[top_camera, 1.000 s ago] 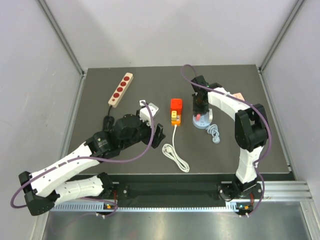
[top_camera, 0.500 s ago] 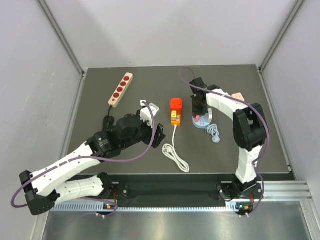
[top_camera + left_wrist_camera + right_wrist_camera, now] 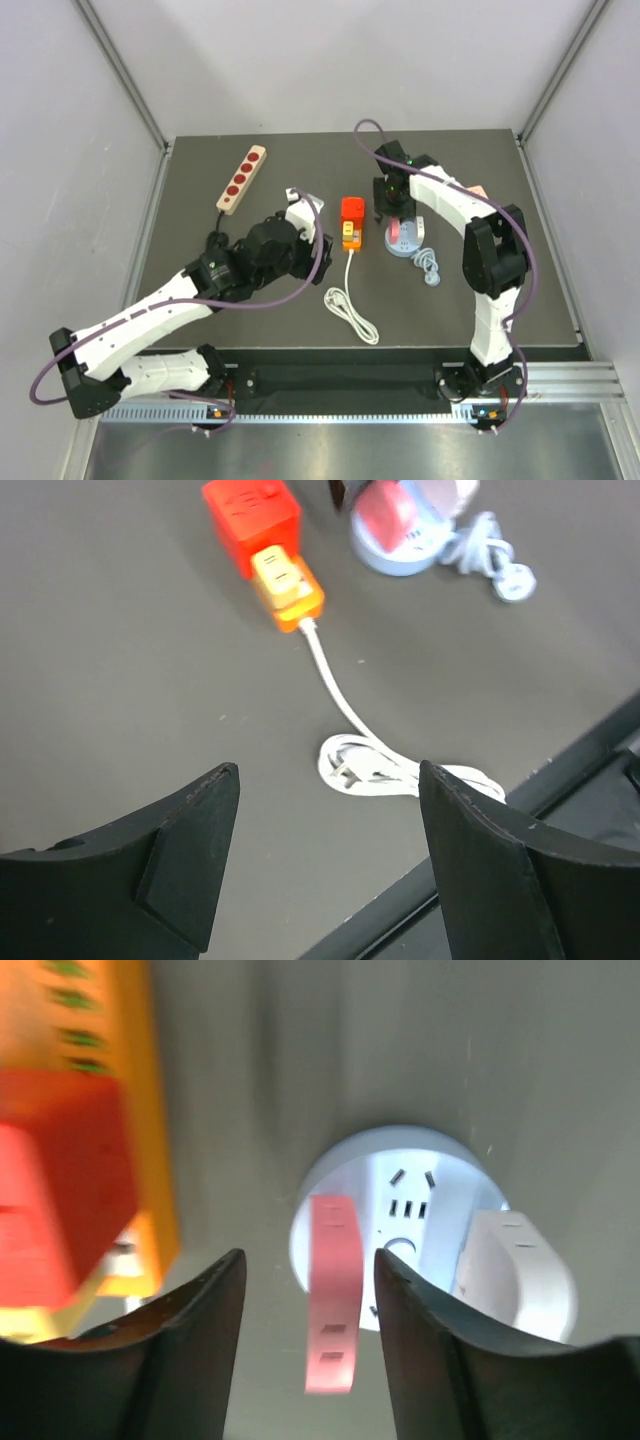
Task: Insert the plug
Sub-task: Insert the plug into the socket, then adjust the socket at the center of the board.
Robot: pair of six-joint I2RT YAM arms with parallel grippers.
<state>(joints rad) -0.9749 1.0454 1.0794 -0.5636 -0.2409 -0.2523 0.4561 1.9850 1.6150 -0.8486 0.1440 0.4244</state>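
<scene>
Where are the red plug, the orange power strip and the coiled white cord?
red plug (image 3: 250, 515), left wrist view, top face.
orange power strip (image 3: 285, 582), left wrist view, socket face.
white cord (image 3: 370, 773), left wrist view, coiled end.

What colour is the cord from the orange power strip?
White; the cord shows best from the left wrist.

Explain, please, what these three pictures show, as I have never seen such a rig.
Two white-and-black robot arms are bolted to a dark table. One picture looks down from above; the other two come from a camera on each wrist, so the black wedges at the bottom are that arm's own fingers. On the table lie a small red cube-shaped plastic plug at the end of a short orange power strip with a white cable, a round pale blue socket hub bearing a pink plug, and a beige strip with red sockets. The left gripper and right gripper are open, holding nothing.
</scene>
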